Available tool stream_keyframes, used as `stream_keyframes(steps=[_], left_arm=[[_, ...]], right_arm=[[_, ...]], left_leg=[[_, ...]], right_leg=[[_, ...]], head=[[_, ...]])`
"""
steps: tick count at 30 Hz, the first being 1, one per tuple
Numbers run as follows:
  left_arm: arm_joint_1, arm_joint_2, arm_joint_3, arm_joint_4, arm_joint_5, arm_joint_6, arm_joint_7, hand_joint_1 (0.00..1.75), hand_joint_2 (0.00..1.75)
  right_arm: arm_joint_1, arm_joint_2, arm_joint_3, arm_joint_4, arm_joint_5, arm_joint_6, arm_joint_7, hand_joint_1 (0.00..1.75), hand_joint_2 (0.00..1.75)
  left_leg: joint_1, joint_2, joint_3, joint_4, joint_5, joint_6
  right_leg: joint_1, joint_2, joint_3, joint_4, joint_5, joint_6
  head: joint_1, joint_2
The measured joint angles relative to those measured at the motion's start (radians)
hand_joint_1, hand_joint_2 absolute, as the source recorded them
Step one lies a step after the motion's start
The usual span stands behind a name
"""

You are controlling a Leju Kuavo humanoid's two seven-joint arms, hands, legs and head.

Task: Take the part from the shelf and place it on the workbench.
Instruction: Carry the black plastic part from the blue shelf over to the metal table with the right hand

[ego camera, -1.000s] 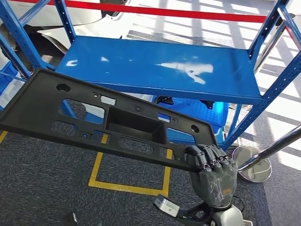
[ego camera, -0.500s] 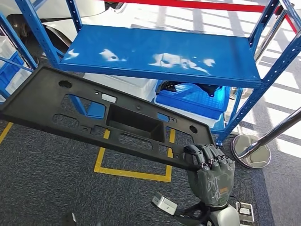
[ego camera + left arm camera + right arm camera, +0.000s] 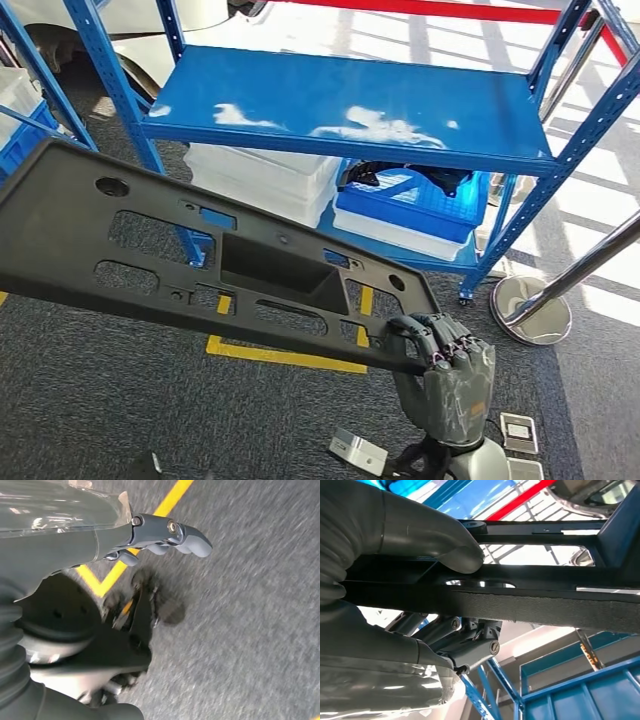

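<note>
Part (image 3: pixel 189 260): long, flat, matte black plastic panel with rectangular cut-outs, round holes and a recessed central pocket, held in the air in front of the blue steel shelf (image 3: pixel 355 105), above grey carpet marked with yellow tape (image 3: pixel 287 355); right robot hand (image 3: pixel 445 375) clamped on its near right end, thumb (image 3: pixel 444 542) over one face; left robot hand (image 3: pixel 166 535) holding nothing, fingers extended. Since the earlier frame the view has shifted, exposing white trays (image 3: pixel 264 180) beneath the shelf.
</note>
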Motion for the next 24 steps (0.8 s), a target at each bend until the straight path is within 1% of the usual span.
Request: stream_keyframes(steps=[1, 2, 3, 4, 5, 6, 7, 8, 9, 10, 11, 12, 13, 14, 15, 17, 18, 19, 20, 22, 23, 24], left_arm=[[0.000, 0.000, 0.001, 0.000, 0.000, 0.000, 0.000, 0.00, 1.75], [0.000, 0.001, 0.001, 0.000, 0.000, 0.000, 0.000, 0.00, 1.75], [0.000, 0.001, 0.002, 0.000, 0.000, 0.000, 0.000, 0.00, 1.75], [0.000, 0.002, 0.002, 0.000, 0.000, 0.000, 0.000, 0.00, 1.75], [0.000, 0.003, 0.003, 0.000, 0.000, 0.000, 0.000, 0.00, 1.75], [0.000, 0.004, 0.004, 0.000, 0.000, 0.000, 0.000, 0.00, 1.75], [0.000, 0.004, 0.004, 0.000, 0.000, 0.000, 0.000, 0.00, 1.75], [0.001, 0.005, 0.005, 0.000, 0.000, 0.000, 0.000, 0.00, 1.75], [0.001, 0.006, 0.006, 0.000, 0.000, 0.000, 0.000, 0.00, 1.75], [0.002, 0.006, 0.006, 0.000, 0.000, 0.000, 0.000, 0.00, 1.75], [0.002, 0.006, 0.006, 0.000, 0.000, 0.000, 0.000, 0.00, 1.75], [0.002, 0.006, 0.006, 0.000, 0.000, 0.000, 0.000, 0.00, 1.75], [0.003, 0.006, 0.006, 0.000, 0.000, 0.000, 0.000, 0.00, 1.75], [0.003, 0.006, 0.006, 0.000, 0.000, 0.000, 0.000, 0.00, 1.75], [0.004, 0.006, 0.006, 0.000, 0.000, 0.000, 0.000, 0.00, 1.75], [0.004, 0.006, 0.006, 0.000, 0.000, 0.000, 0.000, 0.00, 1.75], [0.003, 0.006, 0.006, 0.000, 0.000, 0.000, 0.000, 0.00, 1.75], [0.003, 0.005, 0.007, 0.000, 0.000, 0.000, 0.000, 0.00, 1.75], [0.002, 0.005, 0.007, 0.000, 0.000, 0.000, 0.000, 0.00, 1.75], [0.002, 0.005, 0.007, 0.000, 0.000, 0.000, 0.000, 0.00, 1.75], [0.003, 0.005, 0.007, 0.000, 0.000, 0.000, 0.000, 0.00, 1.75], [0.003, 0.005, 0.007, 0.000, 0.000, 0.000, 0.000, 0.00, 1.75]], right_arm=[[0.004, 0.004, -0.005, 0.000, -0.012, 0.000, -0.016, 1.75, 1.75], [0.008, 0.007, -0.009, 0.000, -0.020, 0.000, -0.027, 1.75, 1.75], [0.010, 0.010, -0.013, 0.000, -0.023, 0.000, -0.034, 1.75, 1.75], [0.012, 0.014, -0.016, 0.001, -0.025, 0.000, -0.038, 1.75, 1.75], [0.014, 0.018, -0.019, 0.003, -0.027, 0.000, -0.041, 1.75, 1.75], [0.016, 0.021, -0.022, 0.004, -0.029, 0.000, -0.042, 1.75, 1.75], [0.018, 0.023, -0.024, 0.007, -0.030, 0.000, -0.043, 1.75, 1.75], [0.020, 0.025, -0.025, 0.009, -0.031, 0.000, -0.043, 1.75, 1.75], [0.021, 0.026, -0.027, 0.011, -0.032, 0.000, -0.043, 1.75, 1.75], [0.022, 0.027, -0.028, 0.013, -0.032, 0.000, -0.044, 1.75, 1.75], [0.023, 0.028, -0.029, 0.013, -0.032, 0.000, -0.044, 1.75, 1.75], [0.024, 0.029, -0.030, 0.014, -0.033, 0.000, -0.044, 1.75, 1.75], [0.024, 0.030, -0.031, 0.014, -0.035, 0.000, -0.044, 1.75, 1.75], [0.025, 0.032, -0.032, 0.014, -0.036, 0.000, -0.044, 1.75, 1.75], [0.025, 0.033, -0.034, 0.014, -0.038, 0.000, -0.044, 1.75, 1.75], [0.028, 0.035, -0.037, 0.015, -0.037, 0.000, -0.044, 1.75, 1.75], [0.030, 0.036, -0.038, 0.015, -0.037, 0.000, -0.044, 1.75, 1.75], [0.031, 0.036, -0.040, 0.015, -0.036, 0.000, -0.044, 1.75, 1.75], [0.032, 0.036, -0.041, 0.015, -0.036, 0.000, -0.044, 1.75, 1.75], [0.033, 0.036, -0.043, 0.017, -0.037, 0.000, -0.044, 1.75, 1.75], [0.035, 0.036, -0.045, 0.018, -0.037, 0.000, -0.044, 1.75, 1.75], [0.036, 0.036, -0.047, 0.020, -0.037, 0.000, -0.044, 1.75, 1.75]], left_leg=[[0.003, 0.000, -0.002, -0.003, 0.005, -0.007], [0.004, 0.000, -0.004, -0.003, 0.003, -0.012], [0.004, -0.001, -0.009, 0.005, -0.008, -0.016], [0.002, -0.002, -0.020, 0.029, -0.030, -0.019], [0.002, -0.003, -0.039, 0.075, -0.063, -0.022], [0.003, -0.003, -0.065, 0.138, -0.097, -0.026], [0.005, -0.003, -0.091, 0.203, -0.123, -0.030], [0.006, -0.003, -0.107, 0.249, -0.133, -0.034], [0.008, -0.003, -0.109, 0.261, -0.125, -0.038], [0.011, -0.003, -0.094, 0.235, -0.099, -0.042], [0.014, -0.003, -0.066, 0.177, -0.062, -0.046], [0.016, -0.006, -0.035, 0.117, -0.037, -0.048], [0.017, -0.010, -0.011, 0.070, -0.021, -0.048], [0.018, -0.014, 0.002, 0.040, -0.018, -0.046], [0.016, -0.018, 0.004, 0.034, -0.025, -0.041], [0.015, -0.016, 0.000, 0.029, -0.027, -0.028], [0.015, -0.013, -0.001, 0.028, -0.025, -0.021], [0.017, -0.010, -0.003, 0.026, -0.022, -0.014], [0.018, -0.006, -0.004, 0.025, -0.020, -0.009], [0.017, 0.002, -0.007, 0.025, -0.019, -0.003], [0.017, 0.007, -0.008, 0.025, -0.018, -0.002], [0.016, 0.012, -0.008, 0.025, -0.018, -0.002]], right_leg=[[0.003, 0.000, 0.000, -0.009, 0.005, -0.002], [0.002, -0.002, 0.002, -0.018, 0.013, -0.005], [-0.001, -0.004, 0.003, -0.029, 0.021, -0.010], [-0.005, -0.006, 0.004, -0.039, 0.028, -0.013], [-0.009, -0.008, 0.003, -0.044, 0.033, -0.015], [-0.009, -0.009, 0.000, -0.044, 0.035, -0.017], [-0.010, -0.010, -0.004, -0.041, 0.035, -0.017], [-0.010, -0.010, -0.008, -0.037, 0.035, -0.016], [-0.011, -0.010, -0.011, -0.032, 0.034, -0.015], [-0.013, -0.009, -0.013, -0.027, 0.032, -0.012], [-0.015, -0.006, -0.017, -0.018, 0.028, -0.008], [-0.016, -0.003, -0.023, -0.008, 0.023, -0.001], [-0.016, 0.001, -0.030, 0.005, 0.018, 0.006], [-0.015, 0.004, -0.038, 0.018, 0.014, 0.012], [-0.015, 0.006, -0.046, 0.026, 0.012, 0.016], [-0.017, 0.009, -0.053, 0.035, 0.011, 0.023], [-0.018, 0.009, -0.058, 0.044, 0.003, 0.028], [-0.020, 0.008, -0.069, 0.069, -0.016, 0.033], [-0.022, 0.006, -0.087, 0.113, -0.044, 0.039], [-0.027, 0.004, -0.141, 0.238, -0.105, 0.049], [-0.029, 0.003, -0.162, 0.288, -0.120, 0.051], [-0.030, 0.003, -0.168, 0.307, -0.118, 0.053]], head=[[0.000, 0.000], [0.001, 0.000], [0.000, 0.000], [-0.001, 0.000], [-0.001, 0.000], [-0.002, 0.000], [-0.002, 0.000], [-0.002, 0.000], [-0.002, 0.000], [-0.002, 0.000], [-0.002, 0.000], [-0.002, 0.000], [-0.002, 0.000], [-0.002, 0.000], [-0.001, 0.000], [-0.001, 0.000], [0.000, 0.000], [0.000, 0.000], [0.001, 0.000], [0.001, 0.000], [0.001, 0.000], [0.001, 0.000]])
